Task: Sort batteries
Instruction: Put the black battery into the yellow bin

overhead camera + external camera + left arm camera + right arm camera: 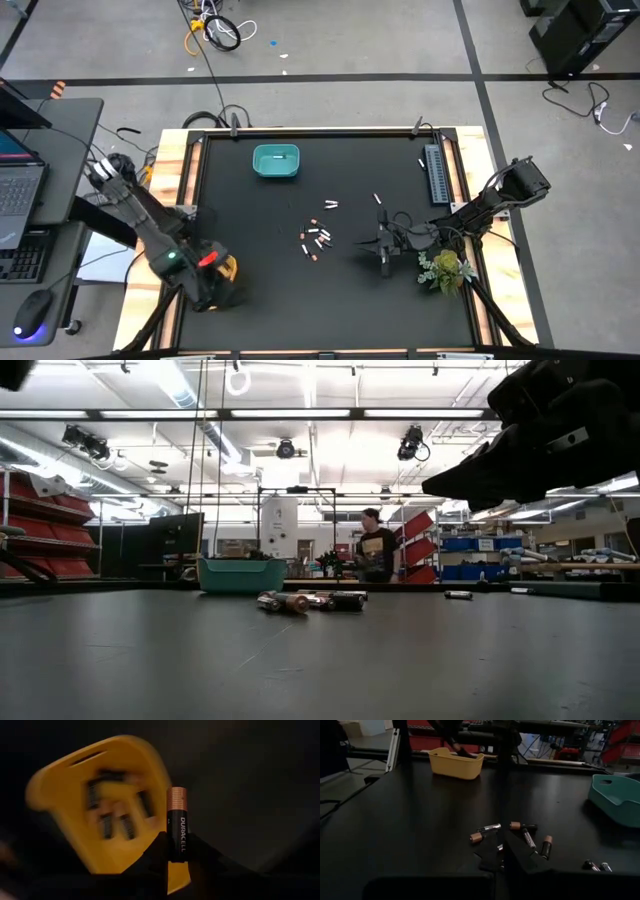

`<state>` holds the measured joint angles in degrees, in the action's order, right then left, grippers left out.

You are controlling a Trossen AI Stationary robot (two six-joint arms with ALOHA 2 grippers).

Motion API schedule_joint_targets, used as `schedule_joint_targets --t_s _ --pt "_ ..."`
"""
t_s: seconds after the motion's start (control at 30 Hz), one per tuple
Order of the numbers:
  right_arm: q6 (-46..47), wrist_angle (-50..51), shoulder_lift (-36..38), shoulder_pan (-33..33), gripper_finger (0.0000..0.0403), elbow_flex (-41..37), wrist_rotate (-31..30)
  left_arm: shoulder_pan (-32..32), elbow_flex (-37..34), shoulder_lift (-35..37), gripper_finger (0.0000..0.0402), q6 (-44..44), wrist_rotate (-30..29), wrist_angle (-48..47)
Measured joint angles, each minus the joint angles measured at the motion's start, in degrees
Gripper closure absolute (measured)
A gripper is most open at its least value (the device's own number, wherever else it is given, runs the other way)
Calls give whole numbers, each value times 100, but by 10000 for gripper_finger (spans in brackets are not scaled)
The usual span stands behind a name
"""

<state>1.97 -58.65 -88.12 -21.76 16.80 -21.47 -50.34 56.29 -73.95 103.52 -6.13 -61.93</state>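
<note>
My left gripper [215,265] hangs over the yellow bin [75,780] at the table's near left, shut on a black-and-copper battery [176,822]. Several dark batteries [117,812] lie blurred inside that bin. Loose batteries [315,240] lie flat mid-table, red-dark and silvery mixed. My right gripper [499,851] sits well above the table just right of that cluster, pointing toward the table's left. Its fingers hold nothing. The teal bin [276,161] stands at the far side with one whitish battery inside. My left gripper pinches the battery's black lower end [177,852] between its two fingers, which point down from above. The battery stands along the fingers, copper end outward, clear of the yellow bin below. My right gripper has nothing between its fingertips, reaching nearly level from the table's right. The fingers hide part of the cluster.
A grey ribbed strip [436,172] lies along the far right edge. A green plant [445,268] stands at the near right. Two stray batteries [328,204] lie between the cluster and the far edge. A person [377,550] stands beyond the table.
</note>
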Motion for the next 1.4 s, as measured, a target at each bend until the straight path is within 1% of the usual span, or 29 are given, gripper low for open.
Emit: schedule_joint_targets --t_s 0.1,0.17,0.23,0.3,0.4,0.5,0.53,0.6,0.7,0.77,0.83,0.9,1.0,1.1,1.2,1.27,1.4 --pt "1 2 0 -29 386 0 -7 -343 -41 6 347 724 -25 -619" --pt "6 -1 0 -58 387 0 -7 -494 -151 8 347 1163 -140 -699" --pt "46 -1 0 -81 387 0 -7 -581 -320 -4 341 1437 -234 -581" --pt "49 -1 0 -100 387 0 -8 -597 -518 -26 308 1592 -203 -288" --pt "82 -1 0 -105 387 0 -9 -597 -800 -27 236 1677 17 76" --pt "91 0 0 -105 389 0 -11 -593 -842 -33 181 1633 236 249" --pt "93 -1 0 -107 390 0 -11 -593 -787 -33 171 1561 216 216" --pt "93 2 0 -109 390 0 -11 -582 -619 -33 161 1466 -24 174" --pt "105 2 0 -109 390 0 -11 -430 -370 -31 163 1156 -670 125" --pt "130 2 0 -108 390 0 -11 -231 -290 -31 172 849 -1043 100" --pt "132 2 0 -109 391 0 -11 73 -292 -51 181 505 -1262 149" --pt "134 2 0 -107 391 0 -11 470 -332 -151 190 69 -1333 297" --pt "152 4 0 -109 391 0 -11 1124 -405 -392 198 -853 -1358 676" --pt "210 4 0 -109 391 0 -11 1749 -408 -687 199 -1845 -1498 1236" --pt "235 4 0 -150 392 1 -14 2289 -407 -1008 199 -3007 -1700 2087" --pt "217 2 0 -194 392 0 -14 2579 -407 -1237 199 -3739 -1700 2647" --pt "156 -47 0 -227 391 2 -14 3026 -407 -1667 197 -4615 -1562 3749"
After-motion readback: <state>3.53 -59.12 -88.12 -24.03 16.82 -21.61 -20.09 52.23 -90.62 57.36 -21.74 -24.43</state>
